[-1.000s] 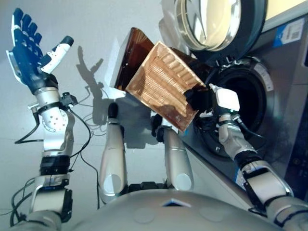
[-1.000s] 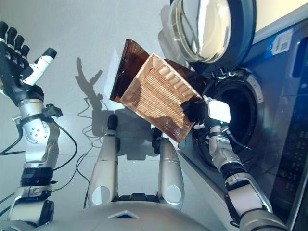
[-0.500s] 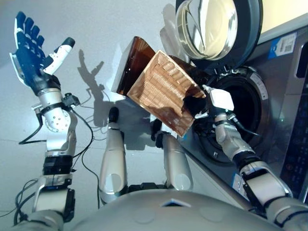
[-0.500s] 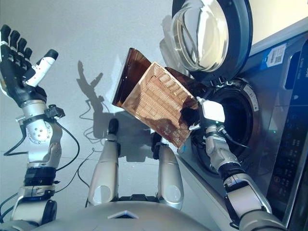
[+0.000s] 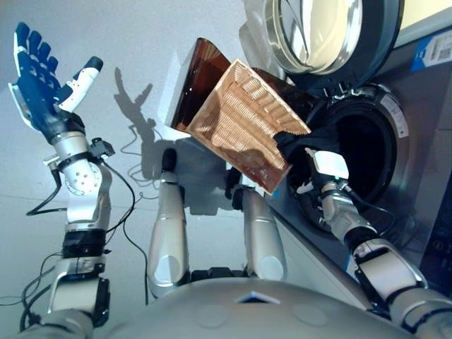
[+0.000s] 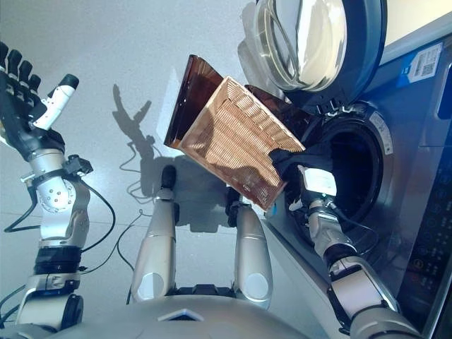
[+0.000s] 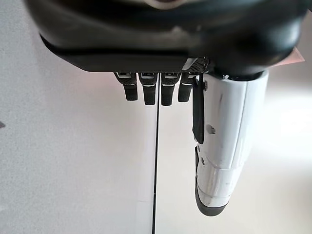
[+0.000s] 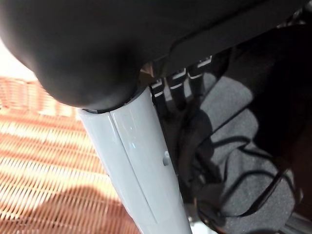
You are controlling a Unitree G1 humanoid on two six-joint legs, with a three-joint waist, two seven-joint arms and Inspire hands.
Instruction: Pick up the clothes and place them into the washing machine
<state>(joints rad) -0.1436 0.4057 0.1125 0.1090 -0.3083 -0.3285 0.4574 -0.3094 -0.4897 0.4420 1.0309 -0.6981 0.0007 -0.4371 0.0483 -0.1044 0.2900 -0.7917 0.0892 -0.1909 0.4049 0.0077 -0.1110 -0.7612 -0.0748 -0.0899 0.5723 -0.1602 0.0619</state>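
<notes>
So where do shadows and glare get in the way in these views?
Left eye view: the raised left robot hand casts a sharp shadow on the floor; the door glass reflects brightly. Right wrist view: shade falls across the basket, and dark clothes by the right robot hand blend into the drum.

– Left arm?
– Raised at the robot's far left, forearm upright, elbow bent. Left hand [image 5: 41, 90] spread flat, palm facing inward, fingers [image 7: 152, 90] straight, white-covered thumb [image 5: 80, 76] angled out. Holds nothing, touches nothing.
– Right arm?
– Comes in from lower right, forearm angled up and inward, wrist bent. Right hand [image 5: 321, 168] sits low at the right, back of hand with its white plate facing the camera.
– Fingers on that one?
– Spread. Wrist view shows the white thumb [image 8: 141, 161] alongside the fingers [image 8: 178, 90], with dark cloth [image 8: 239, 146] beside them.
– Hands close to each other?
– No, well apart.
</notes>
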